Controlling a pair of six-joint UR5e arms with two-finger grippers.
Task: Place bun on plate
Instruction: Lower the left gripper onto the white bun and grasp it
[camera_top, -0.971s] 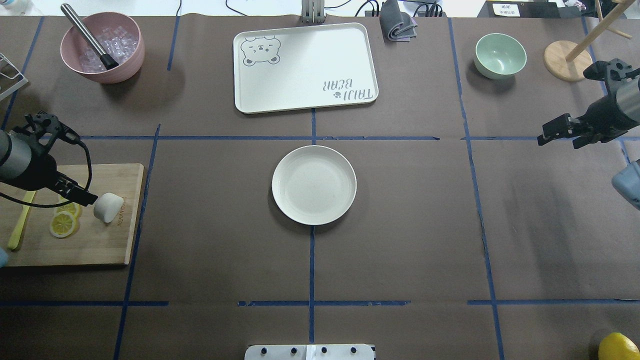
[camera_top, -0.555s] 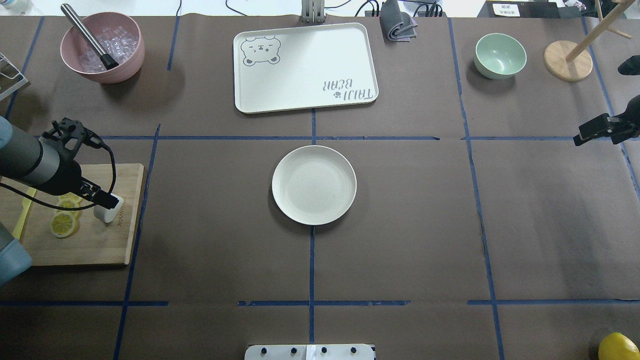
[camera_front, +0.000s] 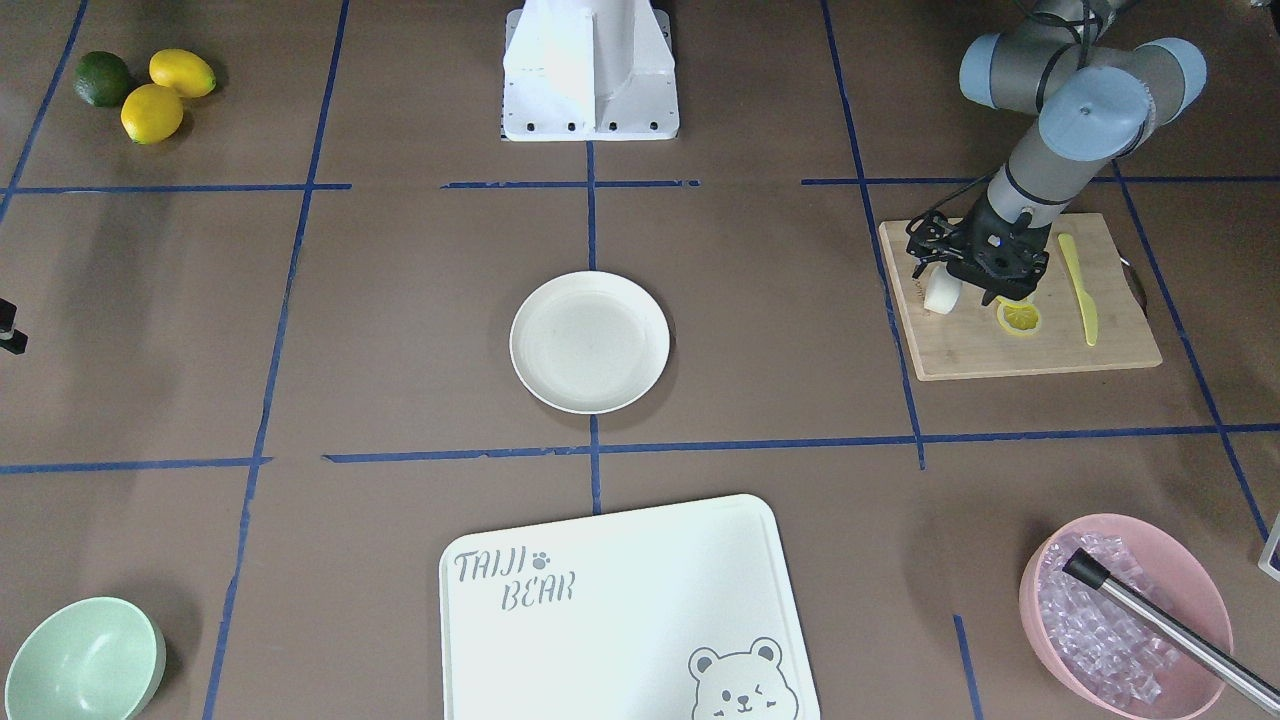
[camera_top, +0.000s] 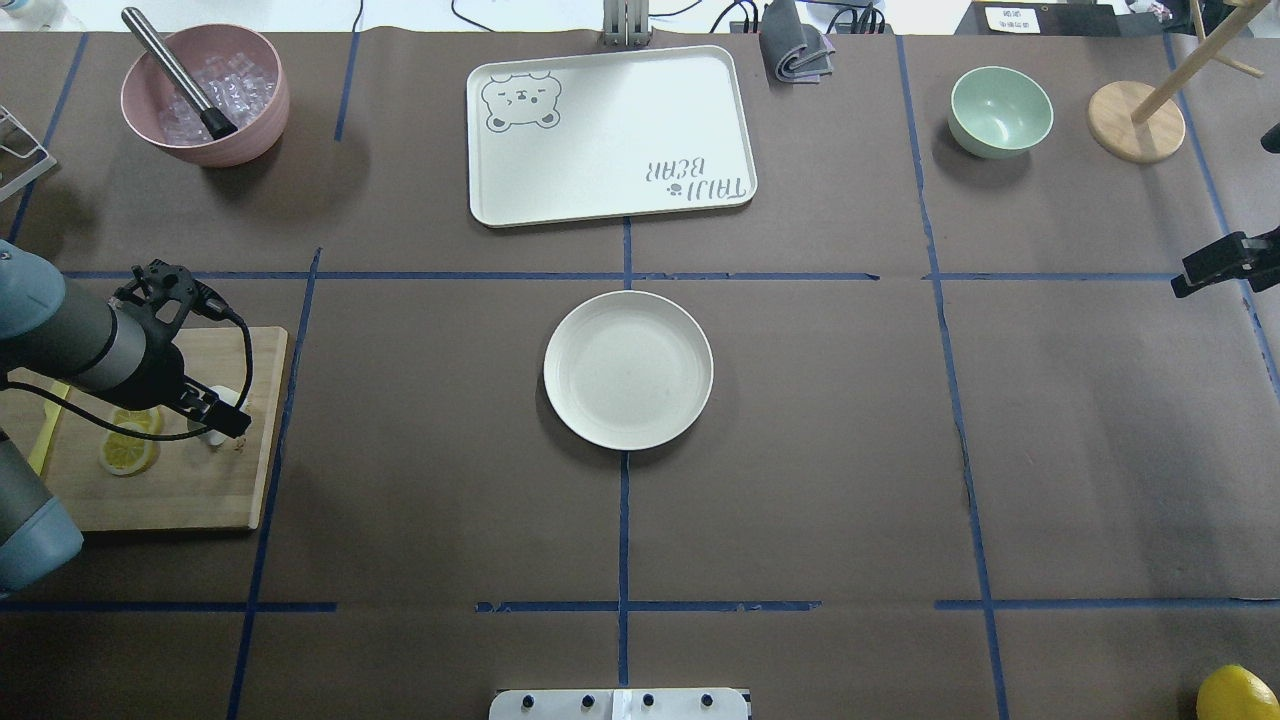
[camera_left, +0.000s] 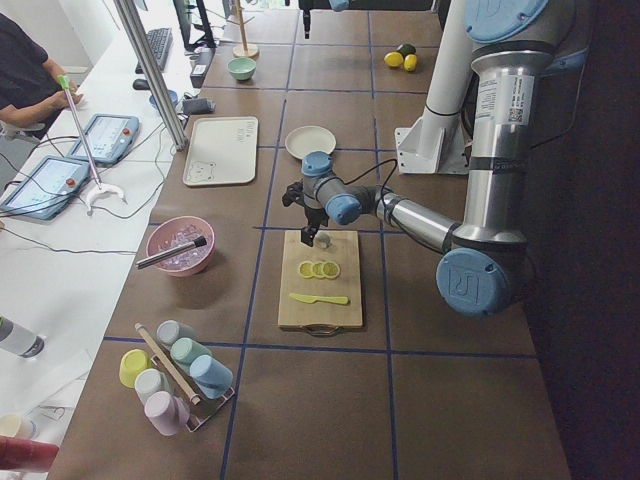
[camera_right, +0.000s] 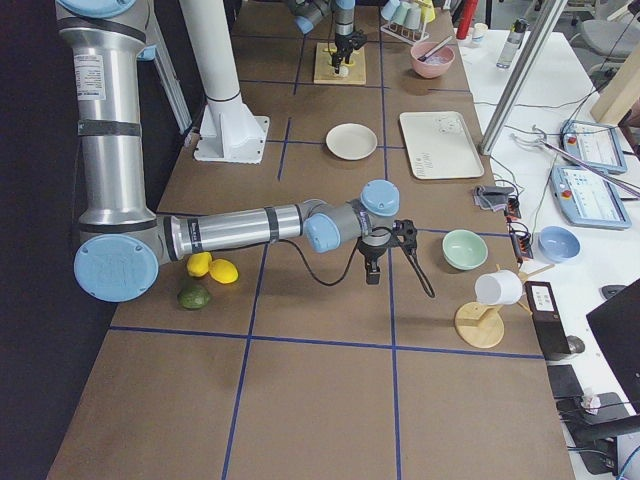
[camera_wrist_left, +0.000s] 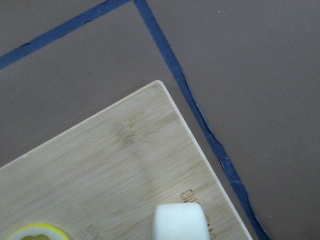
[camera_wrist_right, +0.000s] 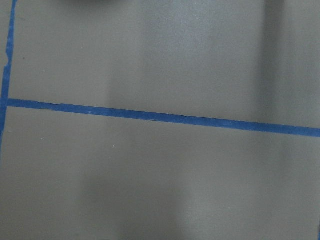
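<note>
The white bun (camera_front: 942, 290) lies on a wooden cutting board (camera_top: 170, 490) at the table's left, near the board's edge toward the plate. My left gripper (camera_top: 220, 415) is directly over the bun and covers most of it in the overhead view. It looks open, with its fingers astride the bun. The left wrist view catches the bun (camera_wrist_left: 179, 222) and a lemon slice at its bottom edge. The cream plate (camera_top: 628, 370) sits empty at the table's centre, well right of the board. My right gripper (camera_top: 1195, 278) is at the far right edge, half out of view, so I cannot tell its state.
Lemon slices (camera_top: 127, 450) and a yellow knife (camera_front: 1078, 290) share the board. At the back stand a pink bowl (camera_top: 205, 95) of ice, a bear-printed board (camera_top: 610, 135), a mint bowl (camera_top: 1000, 110) and a wooden stand (camera_top: 1135, 120). A lemon (camera_top: 1238, 693) lies front right.
My left gripper has moved right along the board and now sits over the bun. The right arm has pulled back toward the right edge.
</note>
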